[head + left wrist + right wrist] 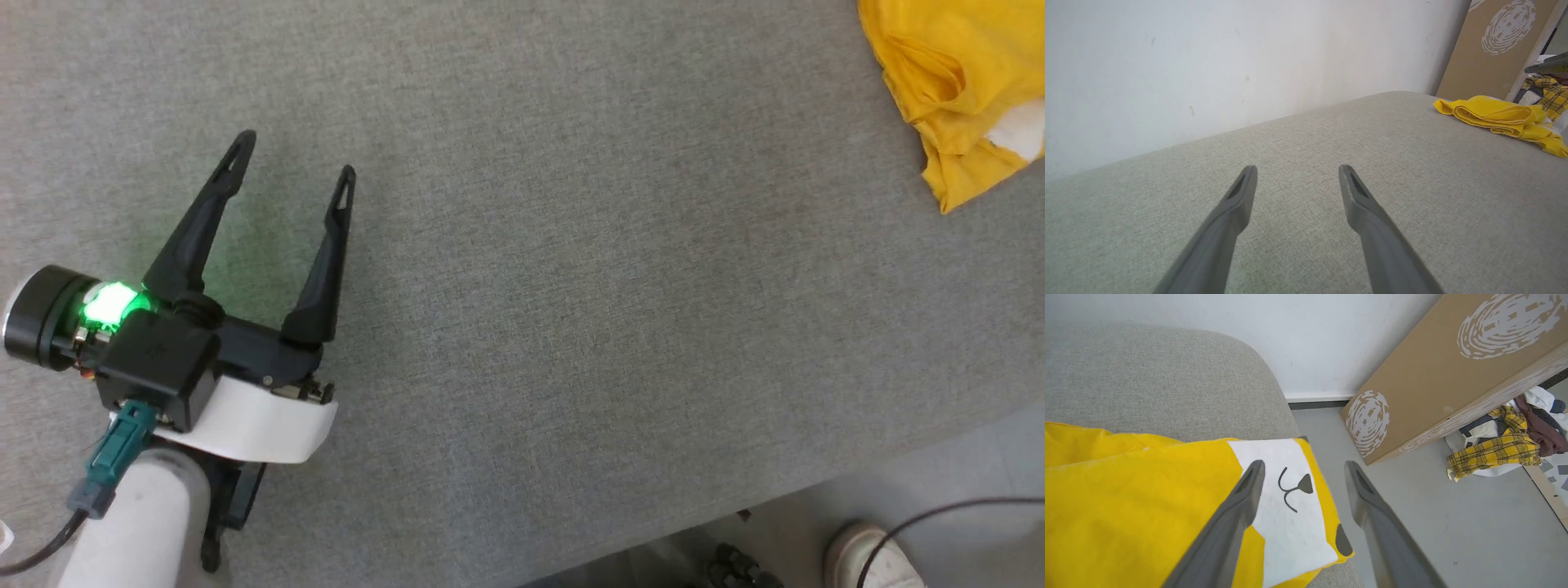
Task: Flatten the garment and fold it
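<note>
Finishing stage: hovering right end effector [1303, 464] wide, empty, over folded yellow T-shirt [1126, 490]; left end effector [295, 155] wide; likely needing no grasp next.

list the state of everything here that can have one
left gripper: open, empty, over the bare grey cushion
right gripper: open, fingers apart by the garment's white patch, holding nothing
garment: folded into a layered bundle, at the cushion's edge
cardboard box: leaning
plaid cloth: heaped on the floor
</note>
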Controlling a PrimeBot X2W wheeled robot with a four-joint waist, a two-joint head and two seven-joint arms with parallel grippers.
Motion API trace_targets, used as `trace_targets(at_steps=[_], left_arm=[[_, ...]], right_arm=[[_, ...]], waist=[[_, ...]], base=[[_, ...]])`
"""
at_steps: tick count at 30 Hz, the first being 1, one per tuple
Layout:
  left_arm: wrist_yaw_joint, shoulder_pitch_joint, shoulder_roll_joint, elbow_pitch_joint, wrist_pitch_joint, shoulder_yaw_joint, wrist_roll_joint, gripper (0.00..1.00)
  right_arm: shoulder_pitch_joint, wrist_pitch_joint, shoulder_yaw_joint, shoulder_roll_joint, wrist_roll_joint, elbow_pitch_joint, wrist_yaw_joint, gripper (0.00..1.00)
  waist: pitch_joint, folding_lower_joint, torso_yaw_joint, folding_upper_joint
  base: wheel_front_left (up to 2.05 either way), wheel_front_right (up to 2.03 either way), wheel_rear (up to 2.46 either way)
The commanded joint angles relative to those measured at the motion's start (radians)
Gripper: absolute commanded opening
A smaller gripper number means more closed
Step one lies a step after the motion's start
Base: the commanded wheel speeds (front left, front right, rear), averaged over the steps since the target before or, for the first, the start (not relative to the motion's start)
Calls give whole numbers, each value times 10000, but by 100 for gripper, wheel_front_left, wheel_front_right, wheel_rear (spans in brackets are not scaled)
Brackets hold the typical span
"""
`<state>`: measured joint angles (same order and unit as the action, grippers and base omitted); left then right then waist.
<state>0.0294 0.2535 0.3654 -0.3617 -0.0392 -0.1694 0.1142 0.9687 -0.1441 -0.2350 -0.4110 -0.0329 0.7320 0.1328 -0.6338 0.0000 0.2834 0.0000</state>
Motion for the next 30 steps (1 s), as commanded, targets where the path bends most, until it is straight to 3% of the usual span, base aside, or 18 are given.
trace_targets(at_steps=[1,8,15,23,30], left_arm=[[-105,79,-43,69,-113,6,32,100],[-370,-108,-380,520,-676,57,279,100],[-877,-450,-758,1260,-1382,262,389,100],[-1380,-887,-1193,1947,-1941,473,524,100],[-1629,-1342,-1461,2522,-2161,647,616,100]], right_arm=[[133,99,-44,54,84,69,-21,100],[-339,740,164,298,-289,-246,-21,100],[-1597,1242,659,645,-1107,-1332,-21,100],[-3704,1471,933,1168,-1801,-3448,-21,100],[-6027,1687,546,2248,-1637,-5317,-21,100]], waist=[[208,0,-48,0],[1004,0,-293,0],[2117,0,-781,0],[3484,0,-1569,0],[4557,0,-2144,0]], base=[[0,0,0],[0,0,0],[0,0,0],[0,0,0],[0,0,0]])
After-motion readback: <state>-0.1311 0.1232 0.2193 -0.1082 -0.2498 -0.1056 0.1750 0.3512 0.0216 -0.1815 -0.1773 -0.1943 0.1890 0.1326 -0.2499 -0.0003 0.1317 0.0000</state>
